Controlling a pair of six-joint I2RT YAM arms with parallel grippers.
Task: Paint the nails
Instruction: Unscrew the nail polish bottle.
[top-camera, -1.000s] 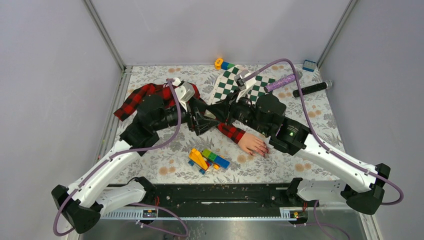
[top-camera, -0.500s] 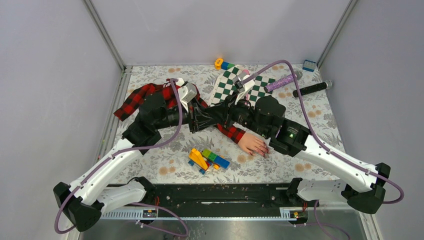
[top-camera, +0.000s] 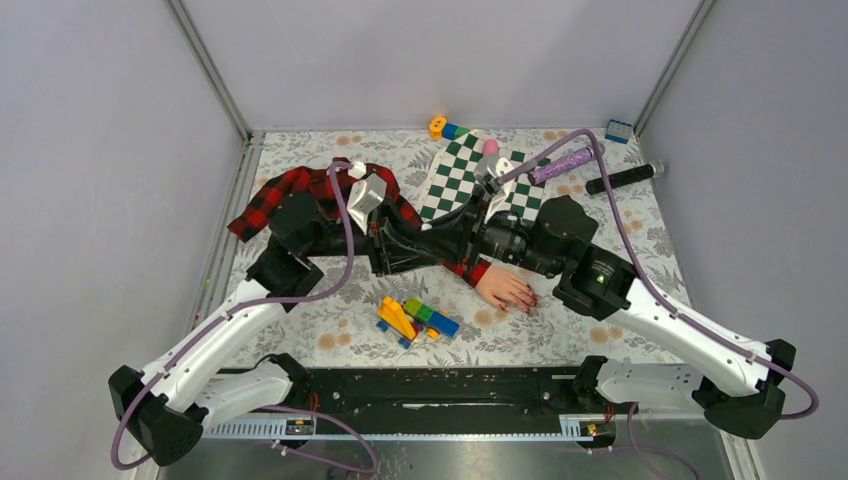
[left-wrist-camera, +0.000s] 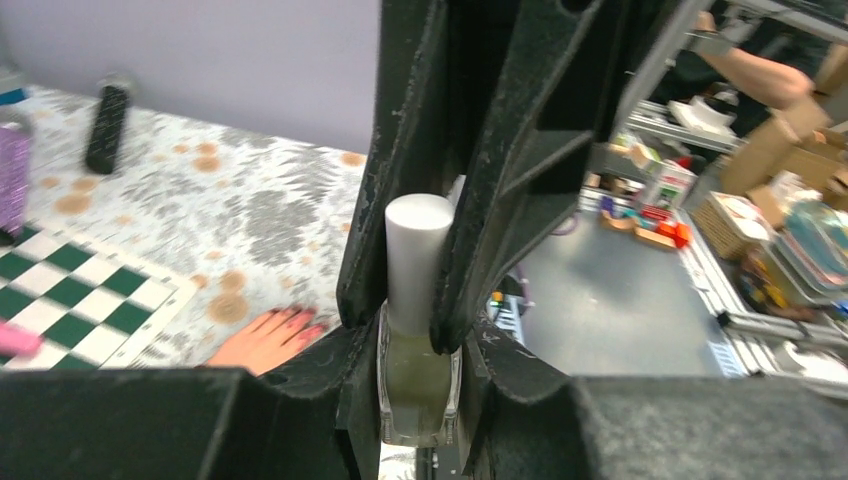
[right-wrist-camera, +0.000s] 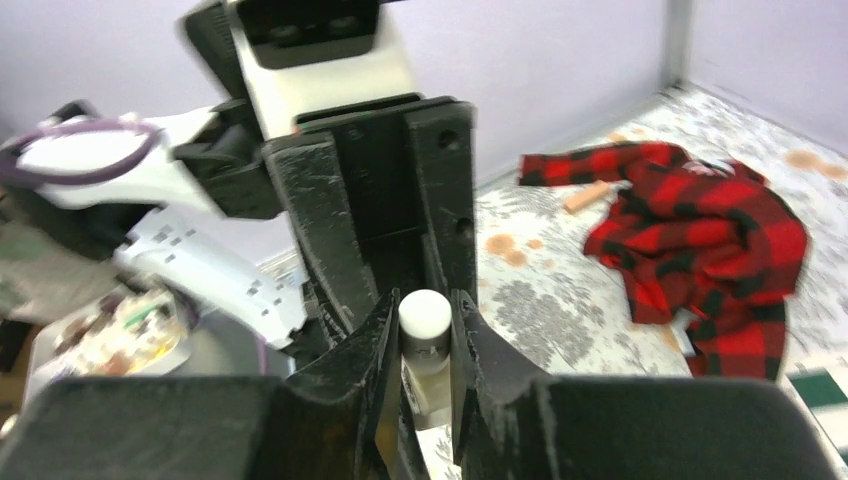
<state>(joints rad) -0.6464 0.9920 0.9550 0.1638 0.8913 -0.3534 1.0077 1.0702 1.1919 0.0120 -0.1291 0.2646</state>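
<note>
1. The left claw stood wide a second ago. It is now drawn in narrow and clamps the glass body of a small pale bottle.
2. The right claw has kept the same narrow set and pinches the bottle's white cap. It comes from the opposite side, so the two claws meet nose to nose.
3. The right arm's elbow has swung out to the right. The joined claws have moved slightly toward the near edge. This uncovers a small pink thing on the green-and-white checked mat.
4. The bottle is held off the surface, over the red-black plaid sleeve.
5. The mannequin hand lies where it was, palm down on the floral surface, just right of the heap of toy blocks.
6. The nails are glossy dark red at the fingertips. They lie apart from the bottle and both claws, close beside the right arm's dark wrist link.
7. The plaid shirt has stayed bunched at the far left.
8. Any print on the bottle is too blurred to read in either wrist view.
</note>
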